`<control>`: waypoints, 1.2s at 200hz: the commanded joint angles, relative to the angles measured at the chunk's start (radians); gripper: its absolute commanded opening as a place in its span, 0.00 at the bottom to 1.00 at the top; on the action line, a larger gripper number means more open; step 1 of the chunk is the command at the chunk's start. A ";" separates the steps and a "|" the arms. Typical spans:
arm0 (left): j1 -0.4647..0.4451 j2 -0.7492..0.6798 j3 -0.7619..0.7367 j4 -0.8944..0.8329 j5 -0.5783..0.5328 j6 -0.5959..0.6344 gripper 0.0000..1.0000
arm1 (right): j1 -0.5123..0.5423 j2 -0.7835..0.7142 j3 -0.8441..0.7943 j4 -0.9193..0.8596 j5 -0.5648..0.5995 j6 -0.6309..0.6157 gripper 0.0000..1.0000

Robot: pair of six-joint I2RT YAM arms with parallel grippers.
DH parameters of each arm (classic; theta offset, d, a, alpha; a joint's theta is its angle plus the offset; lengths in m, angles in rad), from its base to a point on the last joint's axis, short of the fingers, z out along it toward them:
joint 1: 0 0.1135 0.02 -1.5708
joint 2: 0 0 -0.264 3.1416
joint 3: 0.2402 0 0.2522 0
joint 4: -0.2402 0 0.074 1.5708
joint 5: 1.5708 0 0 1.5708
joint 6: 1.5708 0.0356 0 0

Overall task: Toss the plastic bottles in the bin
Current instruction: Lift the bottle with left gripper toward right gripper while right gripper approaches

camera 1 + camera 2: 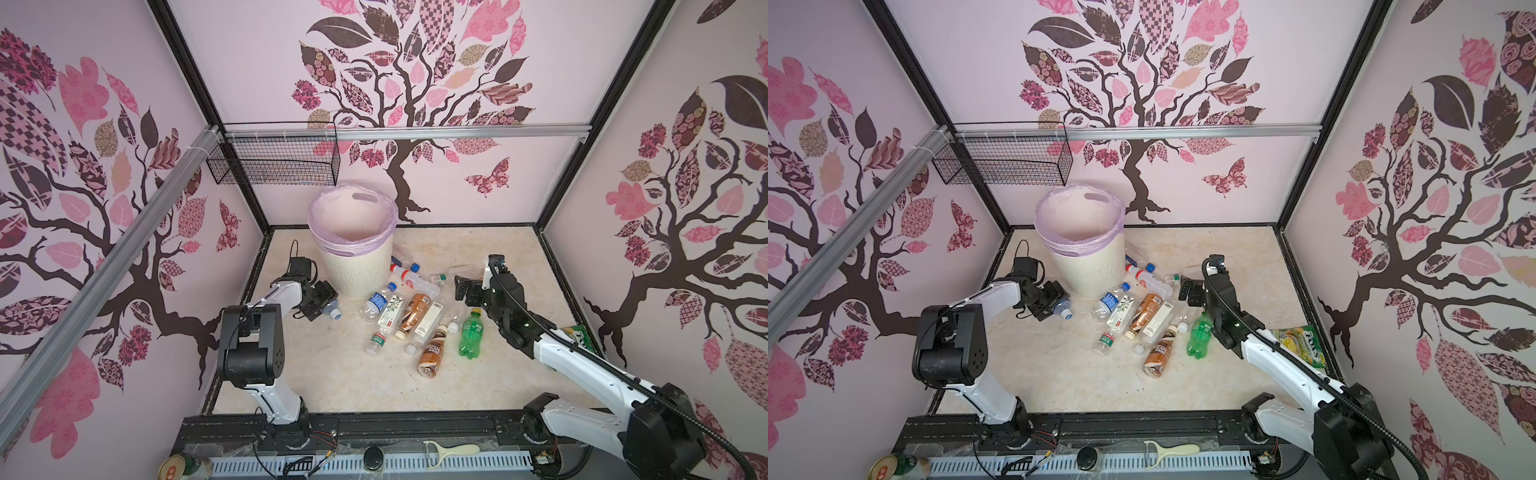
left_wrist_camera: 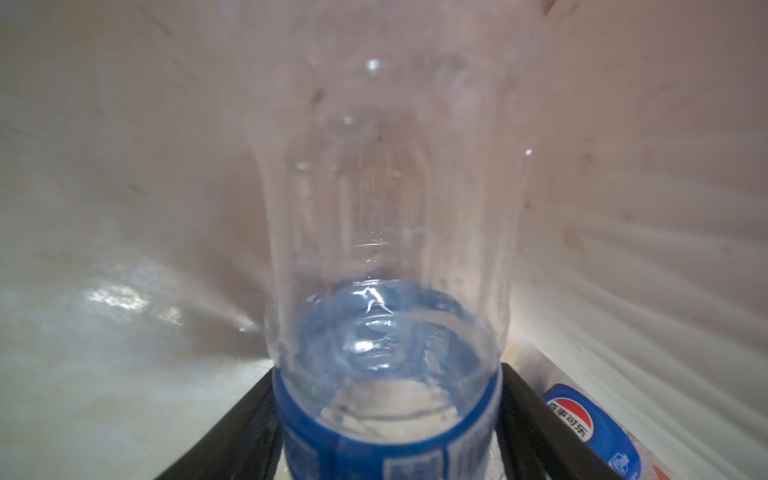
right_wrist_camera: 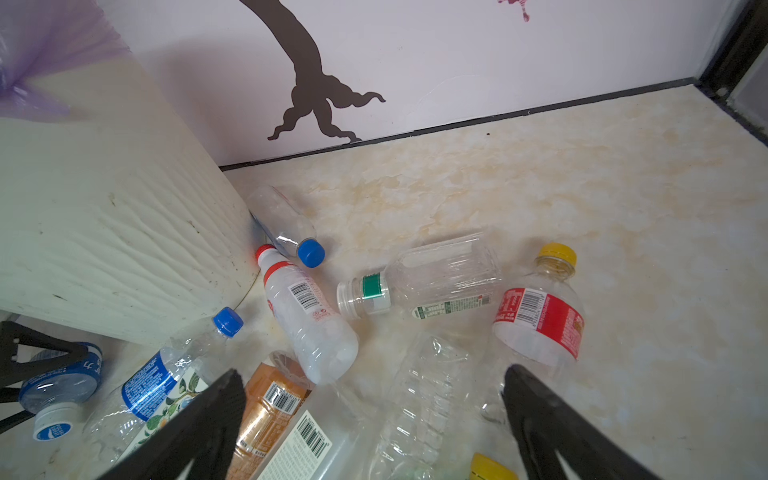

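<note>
Plastic bottles (image 1: 417, 312) are shown lying on their sides in a loose heap on the marbled table (image 1: 332, 382), in front of and to the right of the bin (image 1: 357, 276). The bin is seen upright towards the back of the table, left of centre, and is lined with a lilac bag (image 1: 357, 247) folded over its rim. Within the heap, a green bottle (image 1: 470, 336) is placed at the right edge, two brown-labelled bottles (image 1: 433, 353) are found in the middle and at the front, and a white bottle with a red cap (image 3: 307, 316) is laid with its cap just beside the foot of the bin. One blue-labelled bottle (image 1: 332, 311) is set apart from the heap, low at the table just left of the bin's foot. It is being closed on by the left gripper (image 1: 325, 304), whose black fingers (image 2: 249, 424) are laid against both sides of its label in the left wrist view. The right gripper (image 1: 462, 287) is held above the right part of the heap with its jaws spread wide and nothing gripped. A snack packet (image 1: 1300, 340) is seen at the right edge of the table, a wire basket (image 1: 282, 160) is hung from the rail at the back left, and a peeler (image 1: 451, 451) is laid at the front, outside the table.
</note>
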 commanded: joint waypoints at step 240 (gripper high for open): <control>-0.196 -0.761 0.019 -0.032 0.097 0.005 0.51 | 0.352 0.071 0.303 -0.020 -0.191 0.056 1.00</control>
